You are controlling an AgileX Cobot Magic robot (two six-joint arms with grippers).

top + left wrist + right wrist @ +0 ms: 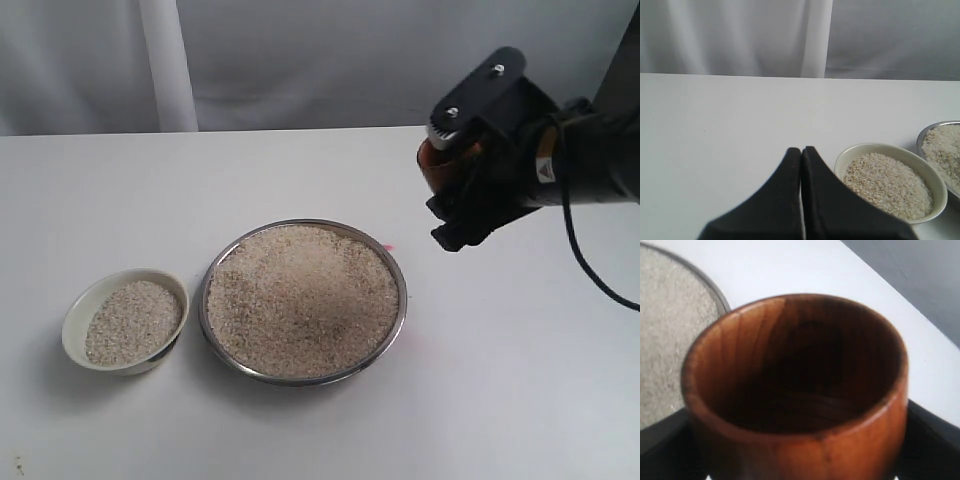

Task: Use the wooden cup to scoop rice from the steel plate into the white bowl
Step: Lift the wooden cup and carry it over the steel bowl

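The steel plate [399, 262] sits mid-table, heaped with rice [300, 296]. To its left stands the white bowl [77, 314], partly filled with rice [133, 320]. My right gripper [452, 195] hangs in the air above and to the right of the plate, shut on the wooden cup [437, 160]. In the right wrist view the cup [805, 385] fills the frame, its dark interior empty, with the plate's rim [715, 286] behind it. My left gripper [801, 152] is shut on nothing, raised beside the bowl [875, 149]; it does not show in the exterior view.
A white table carries everything. A white post [165, 65] and pale curtain stand behind the back edge. A small pink mark [388, 248] lies on the table by the plate's right rim.
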